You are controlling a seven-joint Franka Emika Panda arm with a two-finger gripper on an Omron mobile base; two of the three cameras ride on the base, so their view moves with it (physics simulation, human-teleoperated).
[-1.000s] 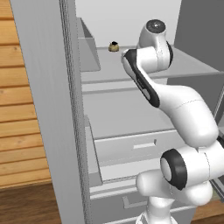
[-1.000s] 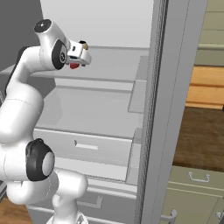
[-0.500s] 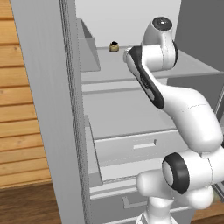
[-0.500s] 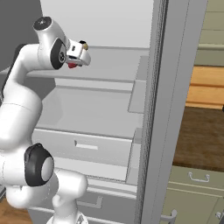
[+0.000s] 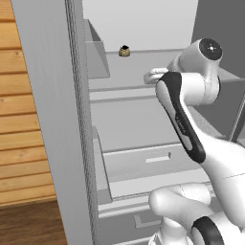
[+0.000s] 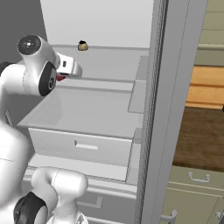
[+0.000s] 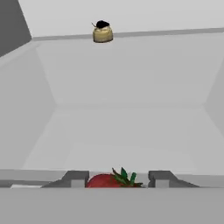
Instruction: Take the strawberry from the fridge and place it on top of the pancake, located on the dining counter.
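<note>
The strawberry [image 7: 105, 180], red with green leaves, sits between my two dark fingertips at the bottom of the hand view. My gripper [image 7: 117, 178] is shut on it. In the right base view the gripper [image 6: 71, 71] hangs just in front of the fridge's upper shelf, with a bit of the red strawberry [image 6: 60, 78] under it. The left base view shows the gripper [image 5: 151, 75] at the same shelf edge. The fridge [image 5: 52, 119] stands open, with a white interior and pale shelves [image 6: 96, 109]. The dining counter [image 6: 201, 135] shows as a dark brown top at the right. The pancake is out of view.
A small brown-and-cream jar [image 7: 103, 33] stands at the back of the upper shelf [image 5: 124, 50]. The open fridge door [image 6: 175, 109] rises close on the right, and the fridge's left wall is near. A drawer [image 5: 143, 162] lies below the shelves. Pale green-grey drawers [image 6: 194, 192] sit under the counter top.
The gripper closed on the strawberry, then the hand drew back and down from the shelf towards the robot with the fruit in it. The jar stayed put.
</note>
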